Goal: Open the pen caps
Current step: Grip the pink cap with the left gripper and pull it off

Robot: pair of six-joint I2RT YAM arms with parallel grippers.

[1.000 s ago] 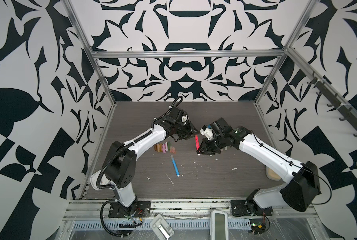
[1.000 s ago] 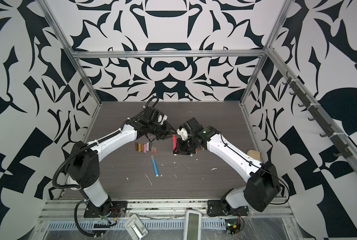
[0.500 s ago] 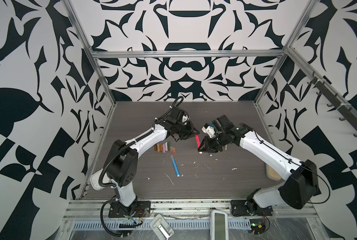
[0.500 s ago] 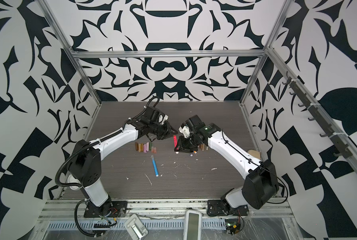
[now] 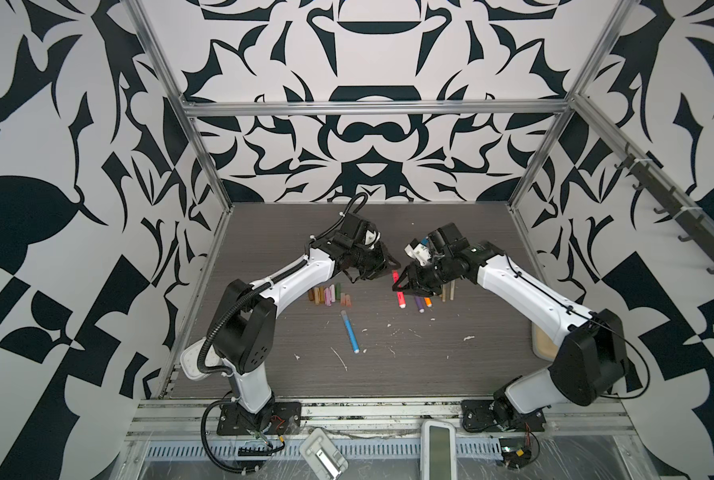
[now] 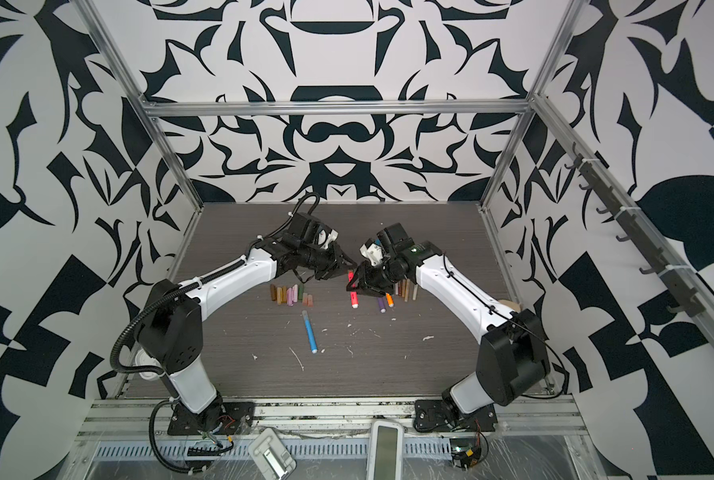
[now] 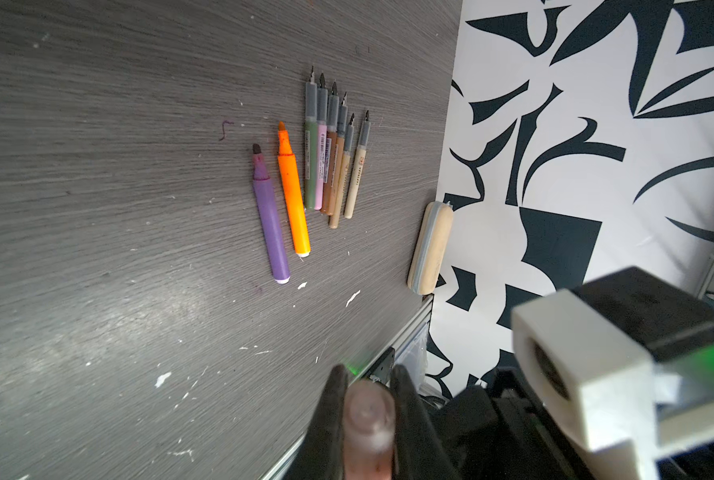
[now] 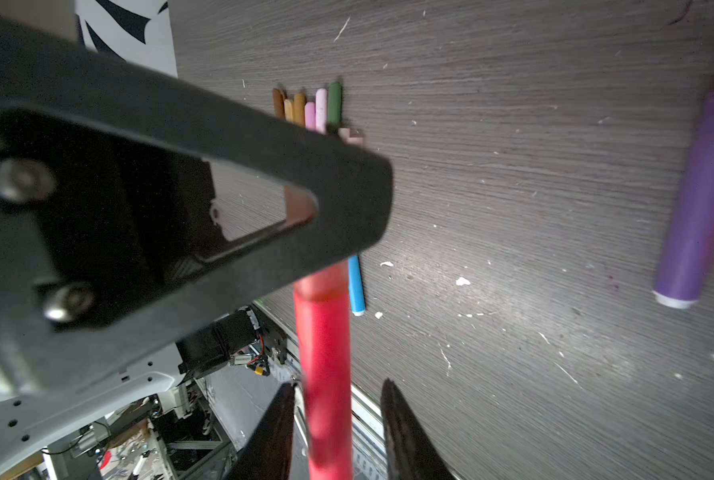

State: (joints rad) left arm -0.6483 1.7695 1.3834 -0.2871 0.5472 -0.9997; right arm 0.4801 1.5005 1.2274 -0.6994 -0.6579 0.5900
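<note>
**Operator:** Where is the translucent pinkish plastic pen cap (image 7: 369,419)?

**Technician:** Clamped between the two black fingers of the left gripper (image 7: 369,386), above the dark wood-grain table (image 5: 430,374), near its centre.

**Operator:** And the pink-red marker pen (image 8: 326,365)?

**Technician:** It passes between the fingers of the right gripper (image 8: 338,384), which stand spread, with a visible gap on at least one side. Its far end runs behind a left finger. Whether it sits inside the cap cannot be determined from these views.

**Operator:** Remaining caps?

**Technician:** A row of short brown, gold, pink and green caps (image 5: 329,294) lies side by side on the table near the left arm. A blue pen (image 5: 350,332) lies alone toward the front.

**Operator:** Remaining pens?

**Technician:** An uncapped purple pen (image 7: 270,224) and orange pen (image 7: 293,199) lie beside a tight cluster of slim pens (image 7: 332,166), near the right arm.
</note>
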